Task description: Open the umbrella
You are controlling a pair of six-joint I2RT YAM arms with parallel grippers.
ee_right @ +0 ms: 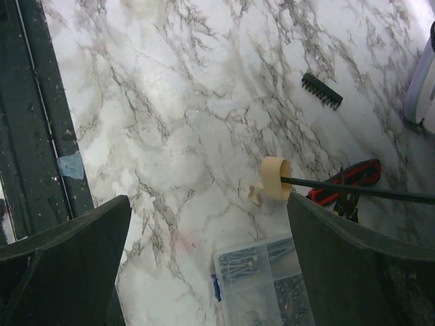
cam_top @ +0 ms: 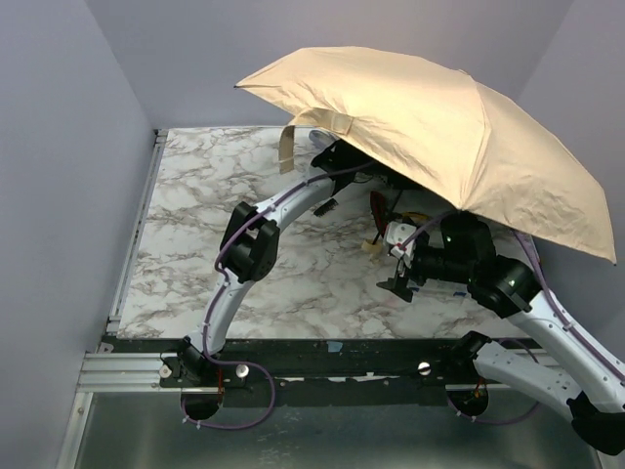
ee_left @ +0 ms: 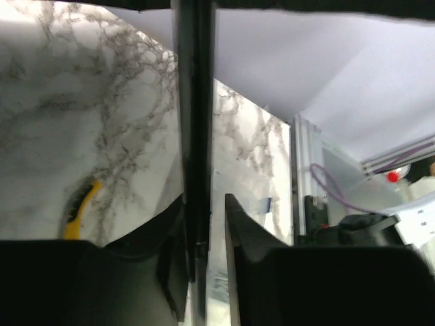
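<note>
The umbrella (cam_top: 439,127) is spread open, its tan canopy tilted over the back right of the table. Its thin black shaft (ee_left: 194,136) runs between my left gripper's (ee_left: 207,224) jaws. It lies against one finger, with a narrow gap of table showing to the other. In the top view that gripper (cam_top: 337,156) reaches under the canopy edge. The beige knob handle (ee_right: 275,178) hangs close over the marble, also seen in the top view (cam_top: 371,244). My right gripper (ee_right: 207,204) is wide open and empty, just short of the knob.
A red-handled tool (ee_right: 346,180) lies under the shaft. A clear plastic box (ee_right: 265,285) of small parts sits below my right gripper. A black toothed strip (ee_right: 321,90) and a pale lavender tube (ee_right: 421,88) lie farther off. A yellow-handled item (ee_left: 80,210) lies on the marble.
</note>
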